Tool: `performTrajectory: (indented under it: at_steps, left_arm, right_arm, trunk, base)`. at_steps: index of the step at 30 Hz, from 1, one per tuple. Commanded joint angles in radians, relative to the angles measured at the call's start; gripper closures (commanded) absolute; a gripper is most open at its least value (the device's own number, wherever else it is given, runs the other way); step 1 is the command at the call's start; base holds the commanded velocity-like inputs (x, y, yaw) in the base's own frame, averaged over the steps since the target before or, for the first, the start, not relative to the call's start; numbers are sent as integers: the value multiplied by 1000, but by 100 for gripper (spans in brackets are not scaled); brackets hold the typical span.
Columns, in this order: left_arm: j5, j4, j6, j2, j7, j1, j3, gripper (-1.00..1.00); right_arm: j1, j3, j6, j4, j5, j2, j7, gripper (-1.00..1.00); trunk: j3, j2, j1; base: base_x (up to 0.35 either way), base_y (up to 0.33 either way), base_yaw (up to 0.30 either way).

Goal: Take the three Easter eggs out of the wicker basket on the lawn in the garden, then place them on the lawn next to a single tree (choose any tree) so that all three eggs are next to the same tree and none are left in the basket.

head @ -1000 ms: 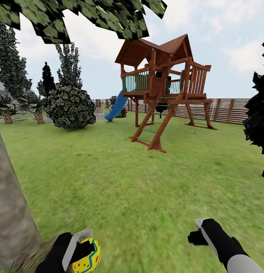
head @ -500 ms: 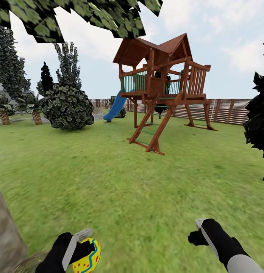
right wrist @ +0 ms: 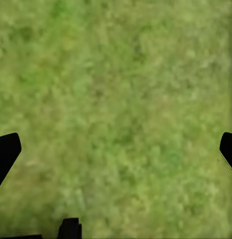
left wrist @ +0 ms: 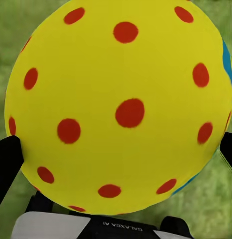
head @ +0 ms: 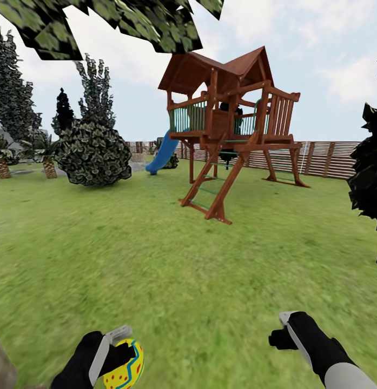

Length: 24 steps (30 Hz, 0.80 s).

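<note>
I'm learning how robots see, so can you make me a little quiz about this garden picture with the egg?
1. True or false: the left gripper holds an Easter egg.
2. What color are the dots on that egg: A) red, B) black, C) white?
3. Fill in: the right gripper is open, and between its fingers you see only the ____.

Key: 1 true, the yellow egg sits between the fingers. 2 A, red dots, with a blue stripe at its edge. 3 lawn, so that gripper carries nothing. Behind, a wooden play tower with a blue slide stands before the fence.
</note>
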Motion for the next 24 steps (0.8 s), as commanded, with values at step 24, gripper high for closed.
performTrajectory:
  at_steps: [24]
  left_arm:
    - [8,-2,5,0,9,-1,5,100]
  right_arm:
    - [-1,1,3,-7,2,-17,9,-100]
  trunk:
    - [74,167,-92]
  base:
    - [267,-173,0]
